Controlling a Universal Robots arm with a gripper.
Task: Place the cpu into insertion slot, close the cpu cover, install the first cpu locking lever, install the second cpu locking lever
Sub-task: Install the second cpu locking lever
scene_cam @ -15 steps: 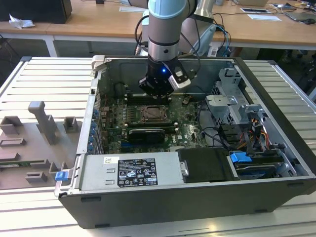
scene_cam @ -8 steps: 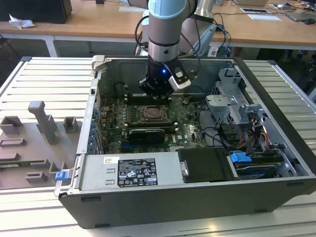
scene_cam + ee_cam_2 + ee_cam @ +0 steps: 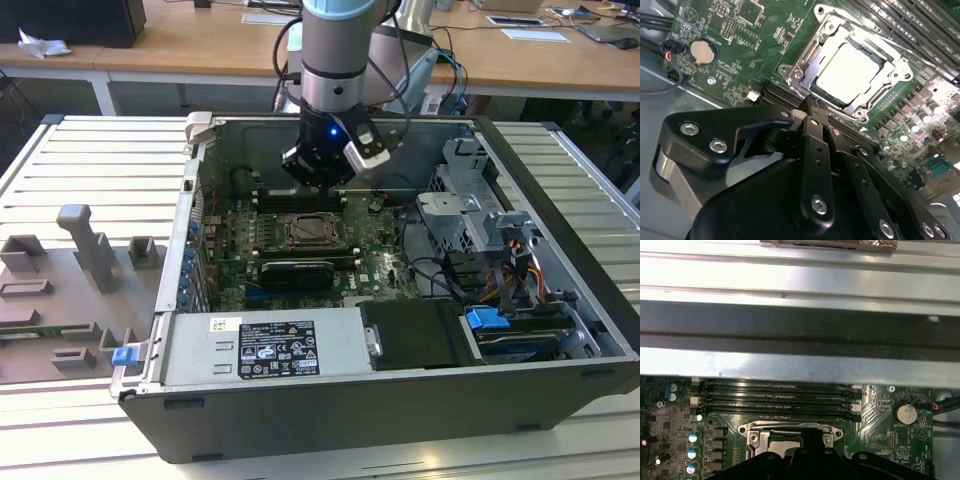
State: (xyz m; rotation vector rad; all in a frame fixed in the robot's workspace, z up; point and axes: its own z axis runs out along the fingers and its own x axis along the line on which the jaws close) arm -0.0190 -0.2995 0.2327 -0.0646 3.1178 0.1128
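Cpu (image 3: pixel 850 70) sits seated in the insertion slot (image 3: pixel 805 62) on the green motherboard (image 3: pixel 740 55), which lies flat at the bottom of the open computer case (image 3: pixel 560 200); its dull, pale silver top shows as a smooth square through the window of the cpu cover (image 3: pixel 875 107). That cover, a thin silvery frame, lies down flat over the chip, its rim surrounding the chip on all sides in the second wrist view. In the exterior view the socket (image 3: pixel 316 232) appears as a dark square with a metal rim near the middle of the board, with a long black expansion card (image 3: pixel 297 272) just beside it toward the near side and the black memory slots (image 3: pixel 775 395) on its far side, toward the case's back wall. The case also holds a grey power supply with a label (image 3: pixel 265 350) along its near wall and a blue-tabbed drive bay with bundled cables (image 3: pixel 490 320) at the exterior view's right. A round coin battery (image 3: pixel 703 51) sits on the board well apart from the socket. The gripper (image 3: pixel 812 107) hangs above the socket's edge, its black fingers (image 3: pixel 815 150) drawn together into a narrow tip with nothing between them; whether that tip touches the cover's rim I cannot tell. The case rests on a slatted metal table (image 3: pixel 90 170), with grey fixtures (image 3: pixel 85 245) at the exterior view's left.
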